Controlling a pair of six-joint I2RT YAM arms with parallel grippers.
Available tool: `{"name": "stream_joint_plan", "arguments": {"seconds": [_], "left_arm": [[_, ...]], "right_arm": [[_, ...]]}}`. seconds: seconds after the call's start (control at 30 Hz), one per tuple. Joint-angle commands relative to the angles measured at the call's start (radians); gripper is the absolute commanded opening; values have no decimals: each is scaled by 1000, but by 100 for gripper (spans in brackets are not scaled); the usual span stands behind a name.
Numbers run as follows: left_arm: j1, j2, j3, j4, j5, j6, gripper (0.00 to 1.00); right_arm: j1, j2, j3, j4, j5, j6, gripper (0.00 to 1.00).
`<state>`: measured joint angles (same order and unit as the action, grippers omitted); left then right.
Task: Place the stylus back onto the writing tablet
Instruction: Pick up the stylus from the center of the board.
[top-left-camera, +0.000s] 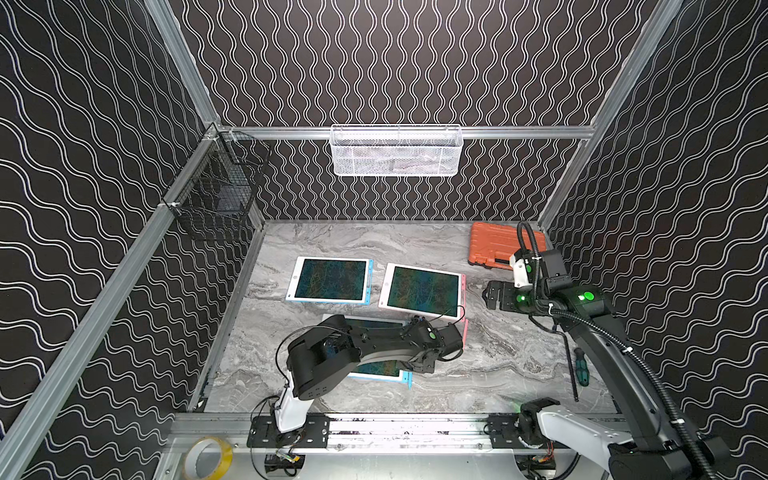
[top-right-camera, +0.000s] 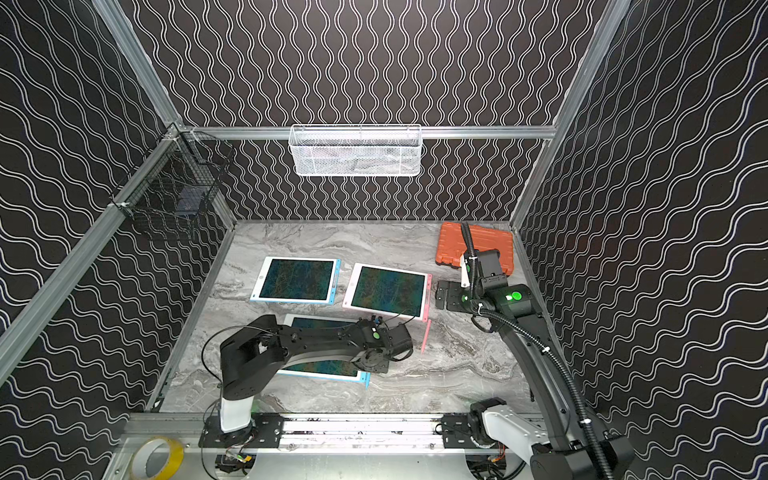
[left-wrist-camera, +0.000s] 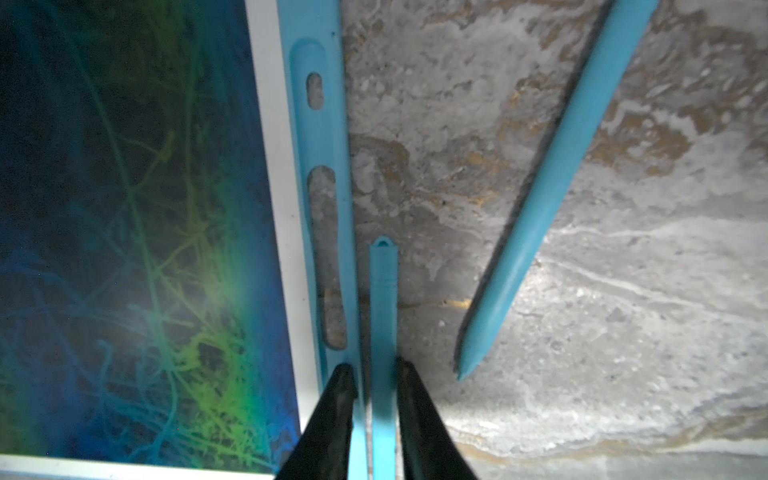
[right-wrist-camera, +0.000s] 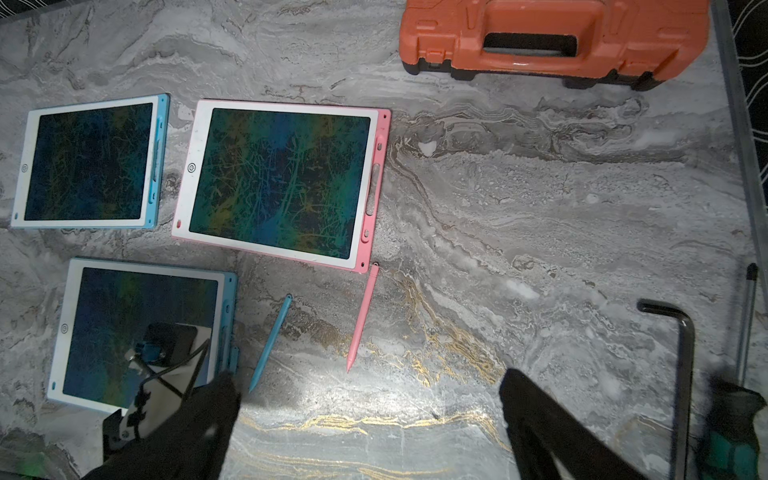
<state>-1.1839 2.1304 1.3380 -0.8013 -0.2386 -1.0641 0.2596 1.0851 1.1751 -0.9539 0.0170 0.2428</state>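
Nearest the front rail, the left gripper straddles a blue stylus with its fingers set narrowly. Whether they pinch it or merely flank it, I cannot tell. The stylus lies parallel to the holder slot on the blue writing tablet, just beside the rim and not seated in it. To my eye the step calls for a small sideways shift toward the screen, kept parallel, then even downward pressure so the stylus seats instead of riding the rim. A second blue stylus lies loose close by on the marble table, and an outward sweep could knock it. Further off, a pink stylus lies just below the pink tablet. The right gripper hangs spread wide, well apart from the work, over bare marble. Farthest back sits the orange tool case.
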Motion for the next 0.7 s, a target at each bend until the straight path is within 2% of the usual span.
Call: {"name": "stream_joint_plan", "arguments": {"seconds": [0.0, 0.67], "left_arm": [[-5, 11, 35, 22, -16, 30, 24], [0, 38, 43, 36, -2, 35, 27]], "right_arm": [[1, 0, 9, -8, 3, 1, 100], [1, -4, 11, -13, 1, 6, 100]]}}
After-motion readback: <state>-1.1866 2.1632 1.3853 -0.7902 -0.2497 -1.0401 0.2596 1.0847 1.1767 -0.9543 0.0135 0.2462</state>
